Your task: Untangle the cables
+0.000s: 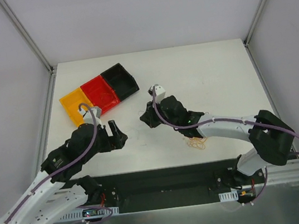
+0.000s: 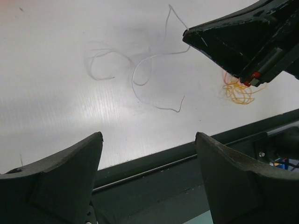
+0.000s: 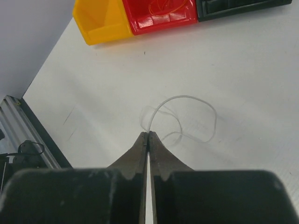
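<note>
**Far left:** a 3-compartment tray (image 1: 73, 106), yellow, red and black. A thin strand (image 3: 163, 7) lies in the red compartment (image 3: 154, 23).

**Near left:** the left gripper (image 2: 148, 136) hovers over the table (image 1: 206, 75), its fingers spread wide and holding nothing.

**Centre:** 1 pale wire (image 3: 186, 96), loosely looped; its shadow shows that part of it hangs clear of the table. The right gripper (image 3: 148, 134) has it pinched, fingers pressed tip to tip on it.

**Right:** the rest of the cables (image 2: 239, 93), a small orange-and-yellow tangle. They lie close to the table's near edge, just beside the right arm, and appear not to touch the pale wire.

**Judgement:** the step in hand is drawing off 1 freed wire. It calls for a firm pinch and a slow pull leftward, away from the tangle, so the trailing end does not sweep back into it. The left gripper is poorly placed to pin the tangle should the wire snag.
</note>
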